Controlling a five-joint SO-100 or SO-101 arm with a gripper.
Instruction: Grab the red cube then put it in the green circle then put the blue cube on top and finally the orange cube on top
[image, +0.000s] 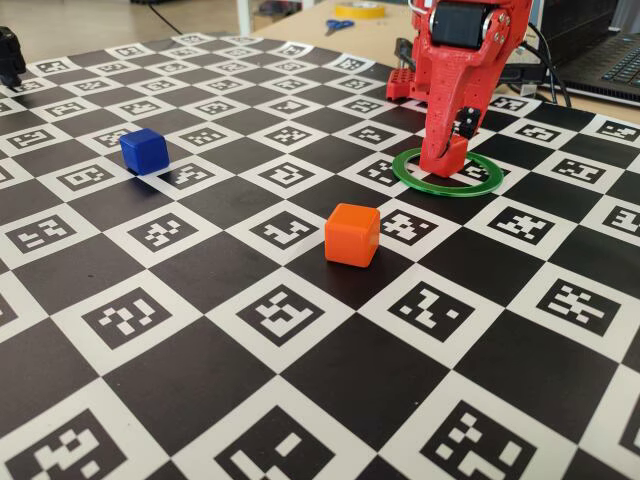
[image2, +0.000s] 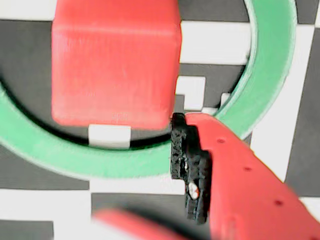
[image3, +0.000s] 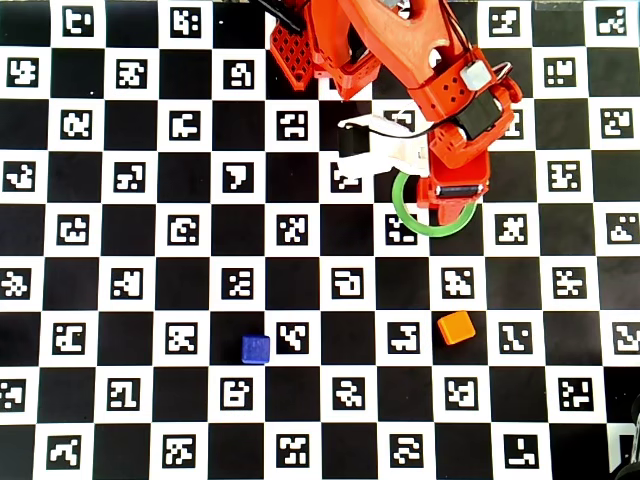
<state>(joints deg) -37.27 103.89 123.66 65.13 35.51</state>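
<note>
Closest to me in the fixed view is the orange cube (image: 352, 235), sitting on the checkered marker board (image: 300, 400) that covers the table, a little in front of the green circle (image: 400, 176) and to its left. The blue cube (image: 144, 151) lies well off to the left of the circle, about level with it and apart from everything else. Farther back, the red cube (image: 452, 154) stands inside the green circle, toward its back edge, and the tool (image: 447, 158) comes straight down over it from the red arm (image: 465, 60). From the wrist view the red cube (image2: 115, 65) sits flat on the board within the curve of the circle (image2: 125, 162), and one red finger with a black pad (image2: 190, 165) reaches up beside the cube's lower right corner, just at its edge; whether the pad presses the cube or the tool is parted or clamped, I cannot tell. From overhead the arm covers the cube and only part of the circle (image3: 402, 215) shows. Beyond the circle the board ends at a wooden desk with a roll of yellow tape (image: 360, 9), blue-handled scissors (image: 338, 25) and a laptop (image: 615, 65) at the right.
</note>
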